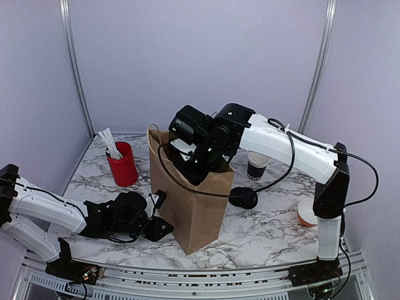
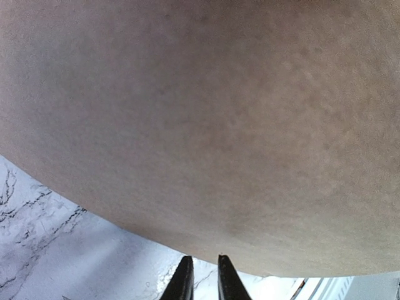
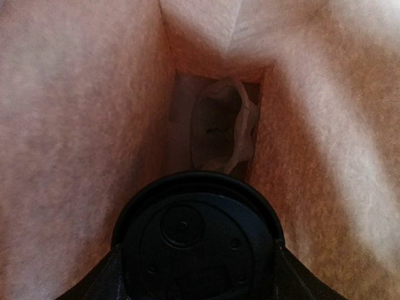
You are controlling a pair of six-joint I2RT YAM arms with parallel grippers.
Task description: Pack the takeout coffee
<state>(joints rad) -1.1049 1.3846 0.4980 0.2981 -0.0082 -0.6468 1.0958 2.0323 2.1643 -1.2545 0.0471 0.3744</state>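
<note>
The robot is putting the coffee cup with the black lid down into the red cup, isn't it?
Not quite. The right gripper is putting the coffee cup with the black lid down into the brown paper bag, not the red cup. The right wrist view shows paper walls all around the lid. The red cup stands off to one side, holding white sticks.
</note>
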